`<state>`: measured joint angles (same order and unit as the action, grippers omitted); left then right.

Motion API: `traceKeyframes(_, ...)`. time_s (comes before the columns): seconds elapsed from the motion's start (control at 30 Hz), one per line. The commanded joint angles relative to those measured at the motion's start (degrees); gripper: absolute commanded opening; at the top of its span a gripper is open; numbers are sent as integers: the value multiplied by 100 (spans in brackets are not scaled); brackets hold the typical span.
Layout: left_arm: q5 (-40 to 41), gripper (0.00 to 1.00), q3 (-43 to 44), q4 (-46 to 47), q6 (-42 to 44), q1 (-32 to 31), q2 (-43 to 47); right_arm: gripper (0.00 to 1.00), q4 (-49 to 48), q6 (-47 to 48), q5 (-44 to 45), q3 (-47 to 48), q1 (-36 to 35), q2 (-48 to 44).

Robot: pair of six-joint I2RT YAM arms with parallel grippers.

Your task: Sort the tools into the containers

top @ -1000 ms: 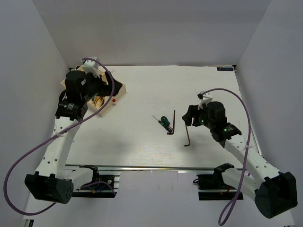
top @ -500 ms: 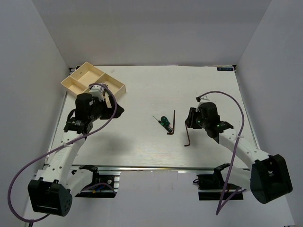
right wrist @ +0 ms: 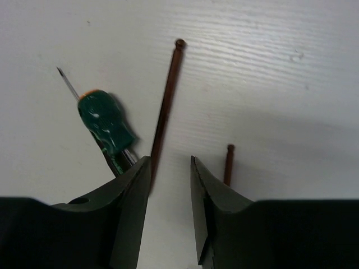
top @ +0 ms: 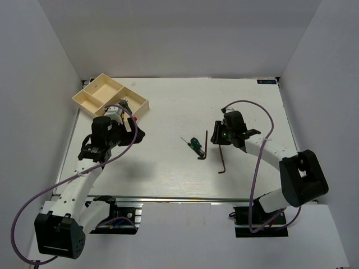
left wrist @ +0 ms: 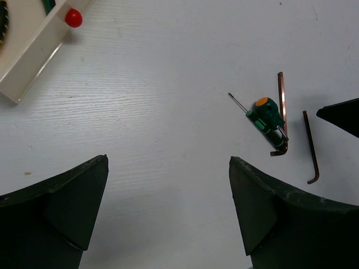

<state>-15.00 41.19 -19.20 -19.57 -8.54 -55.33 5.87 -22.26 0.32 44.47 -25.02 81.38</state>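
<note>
The cream tray [top: 106, 94] stands at the far left, and its corner [left wrist: 25, 61] holds tools cut off by the frame edge. On the table's middle lie two green-handled screwdrivers [top: 194, 144] [right wrist: 106, 124], a long hex key [top: 206, 144] [right wrist: 164, 103] and a second hex key [top: 222, 159] [right wrist: 228, 163]. My right gripper [top: 220, 134] [right wrist: 170, 160] hovers low over the bare strip between the two keys, jaws open narrowly with nothing between them. The long key runs under its left finger. My left gripper [top: 132, 134] [left wrist: 168, 161] is wide open and empty, just off the tray.
A tiny red knob [left wrist: 73, 17] sits by the tray's near wall. White walls enclose the table on three sides. The right gripper's dark tip [left wrist: 342, 115] shows at the right edge of the left wrist view.
My left gripper has pulled back off the tray toward the table's middle, staying open. My right gripper has moved left over the hex keys, and its jaws have narrowed.
</note>
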Motion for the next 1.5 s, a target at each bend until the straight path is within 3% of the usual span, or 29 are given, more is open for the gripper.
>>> traceKeyframes(0.0,384,98,65,4,-20,-17,286,40,-104,-156,-94,553,-188,446)
traceKeyframes(0.27,420,98,73,-110,-55,-17,269,41,300,-331,442,1143,-443,1379)
traceKeyframes(0.8,402,98,126,-207,-91,-17,216,37,1259,-384,953,1829,-742,2285)
traceKeyframes(1.1,340,98,109,-198,-73,36,233,21,1636,-428,1058,1863,-768,2522)
traceKeyframes(1.2,332,98,109,-216,-82,36,225,9,1777,-419,1084,1934,-777,2698)
traceKeyframes(1.23,358,98,100,-207,-73,36,251,0,1777,-411,1111,1934,-768,2733)
traceKeyframes(1.47,358,98,100,-216,-82,36,268,0,1786,-148,1629,1969,-759,2532)
